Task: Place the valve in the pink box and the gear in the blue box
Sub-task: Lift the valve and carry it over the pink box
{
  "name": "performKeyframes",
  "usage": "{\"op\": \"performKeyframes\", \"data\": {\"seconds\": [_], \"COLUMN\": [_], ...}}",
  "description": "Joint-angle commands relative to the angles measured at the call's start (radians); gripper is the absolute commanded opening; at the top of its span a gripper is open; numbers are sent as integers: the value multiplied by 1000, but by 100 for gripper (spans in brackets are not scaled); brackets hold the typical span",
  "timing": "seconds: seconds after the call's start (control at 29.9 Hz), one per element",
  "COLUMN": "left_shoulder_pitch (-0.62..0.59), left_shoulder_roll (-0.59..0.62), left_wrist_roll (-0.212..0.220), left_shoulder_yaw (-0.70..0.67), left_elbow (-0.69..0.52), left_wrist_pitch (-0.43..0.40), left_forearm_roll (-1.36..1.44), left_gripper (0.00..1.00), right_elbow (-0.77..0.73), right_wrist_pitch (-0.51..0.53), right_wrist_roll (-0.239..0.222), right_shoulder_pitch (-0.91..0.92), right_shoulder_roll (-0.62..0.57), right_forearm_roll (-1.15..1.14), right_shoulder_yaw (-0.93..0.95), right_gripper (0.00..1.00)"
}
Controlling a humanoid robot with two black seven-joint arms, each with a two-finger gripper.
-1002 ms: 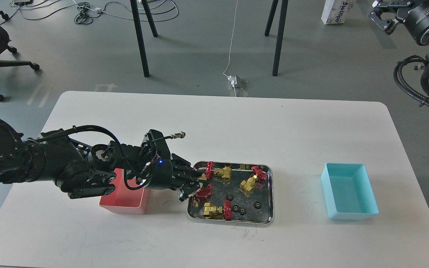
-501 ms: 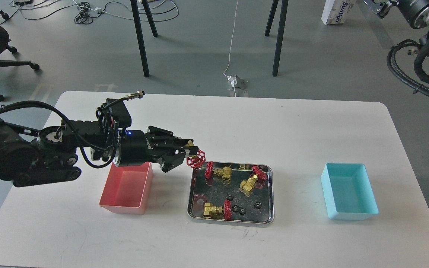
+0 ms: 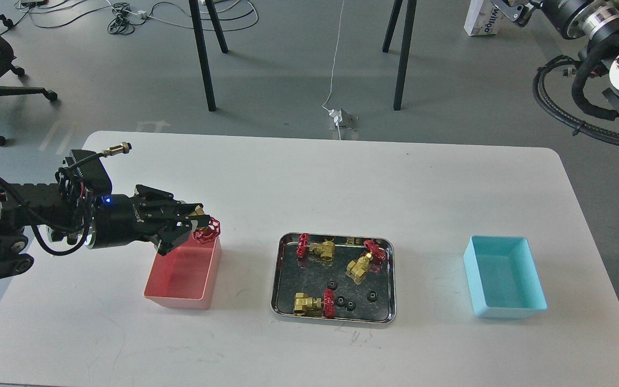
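Left gripper [image 3: 194,219] fingers clamped on brass red-wheeled valve [image 3: 205,229] above empty salmon-pink plastic box [image 3: 153,287]; three valves, black gears [image 3: 332,285] untouched, cyan box [image 3: 508,310] empty.

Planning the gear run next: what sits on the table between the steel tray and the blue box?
Nothing. In the head view, the stretch of white table between the steel tray and the blue box is bare.

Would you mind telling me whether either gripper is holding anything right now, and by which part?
The left gripper holds a valve by its brass body, red handwheel hanging free over the pink box. The right gripper is empty, partly in view off the table.
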Motion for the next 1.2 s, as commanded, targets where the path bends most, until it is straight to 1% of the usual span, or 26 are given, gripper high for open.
{"op": "performKeyframes", "data": {"seconds": [0.0,0.13,0.33,0.47,0.77,0.94,1.07,1.17], "left_shoulder_pitch": [53,63,125,148,159,163,208,211], "left_shoulder_roll": [-6,-8,-11,-39,-94,-121,-143,-143], "left_wrist_roll": [0,0,0,0,0,0,0,0], "left_shoulder_yaw": [-11,1,-11,-11,-8,-4,-8,-11], "left_elbow": [56,68,134,143,159,181,215,217], "left_wrist_pitch": [1,1,1,1,1,1,0,1], "left_forearm_roll": [10,10,18,16,15,15,15,16], "left_gripper": [24,24,24,24,25,27,32,34], "right_elbow": [-1,-1,-1,-1,-1,-1,-1,-1], "right_wrist_pitch": [0,0,0,0,-2,-2,0,-1], "right_wrist_roll": [0,0,-1,0,0,0,0,0], "right_shoulder_pitch": [-2,-16,-33,-38,-48,-54,-59,-61], "right_shoulder_roll": [-5,-6,-6,-6,-8,-17,-17,-17], "right_forearm_roll": [0,0,0,0,0,0,2,2], "right_shoulder_yaw": [0,1,3,3,6,8,8,11], "right_gripper": [100,100,100,100,100,100,100,100]}}
